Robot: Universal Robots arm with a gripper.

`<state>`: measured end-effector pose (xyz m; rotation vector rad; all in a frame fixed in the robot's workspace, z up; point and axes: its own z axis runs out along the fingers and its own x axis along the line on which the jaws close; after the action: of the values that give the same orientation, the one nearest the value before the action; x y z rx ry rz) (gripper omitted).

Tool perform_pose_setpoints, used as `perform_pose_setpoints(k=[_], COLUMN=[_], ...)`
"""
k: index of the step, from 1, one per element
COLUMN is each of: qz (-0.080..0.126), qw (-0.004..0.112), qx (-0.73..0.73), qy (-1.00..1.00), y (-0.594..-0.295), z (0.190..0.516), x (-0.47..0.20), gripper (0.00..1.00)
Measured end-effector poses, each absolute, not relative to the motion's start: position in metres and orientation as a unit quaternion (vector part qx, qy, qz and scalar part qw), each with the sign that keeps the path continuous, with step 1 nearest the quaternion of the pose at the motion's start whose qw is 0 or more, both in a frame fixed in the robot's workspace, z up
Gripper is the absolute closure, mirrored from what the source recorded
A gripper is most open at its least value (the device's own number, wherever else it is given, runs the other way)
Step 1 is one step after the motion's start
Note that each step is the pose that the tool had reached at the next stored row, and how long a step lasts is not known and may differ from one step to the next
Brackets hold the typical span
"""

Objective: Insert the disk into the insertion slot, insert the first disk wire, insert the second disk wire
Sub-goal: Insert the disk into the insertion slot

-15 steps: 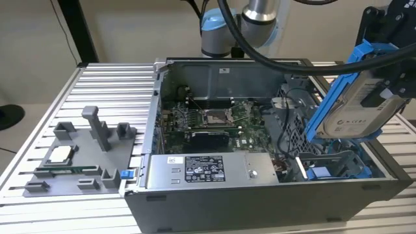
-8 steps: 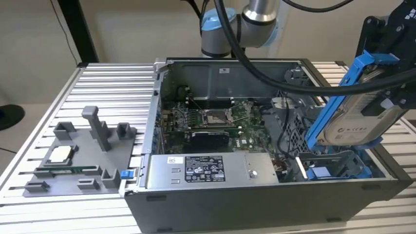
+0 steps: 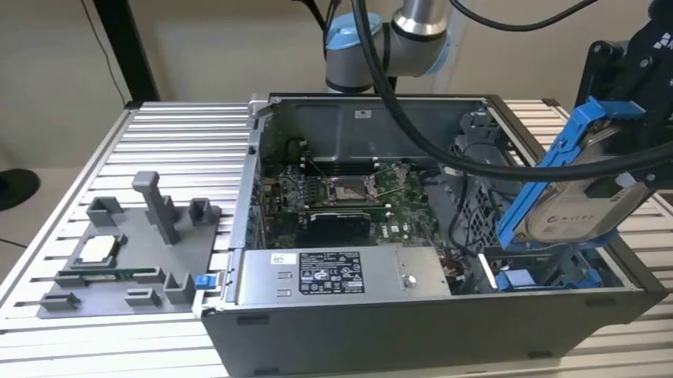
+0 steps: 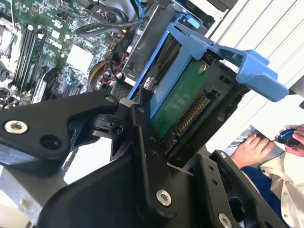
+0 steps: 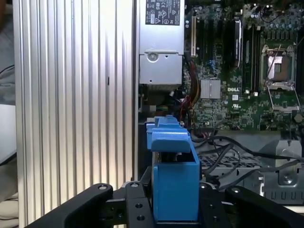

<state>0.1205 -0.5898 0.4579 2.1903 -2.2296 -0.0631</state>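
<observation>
Blue-framed disk point(image 3: 576, 206) hangs tilted just above the slot point(image 3: 521, 280) in the open case point(image 3: 421, 331). Black fingers point(image 5: 137, 211) clench it by the sides.

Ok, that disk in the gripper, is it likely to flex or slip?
The disk is probably stiff: metal body in a blue frame. It looks dense, so, held tilted at one end by the gripper, it may pivot. Its exposed green board looks fragile.

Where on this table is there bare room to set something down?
Free: ribbed aluminium table around the grey fixture tray, exterior view's left. Crowded: the open dark computer case, where the gripper holds the blue-framed silver disk.
</observation>
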Motion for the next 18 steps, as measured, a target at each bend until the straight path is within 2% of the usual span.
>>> perform_pose_setpoints(k=[18], qz=[-0.020], qw=[0.007], qx=[0.701], qy=[-0.713], y=[-0.5898], z=[0.4489], x=[0.1300], gripper=[1.00])
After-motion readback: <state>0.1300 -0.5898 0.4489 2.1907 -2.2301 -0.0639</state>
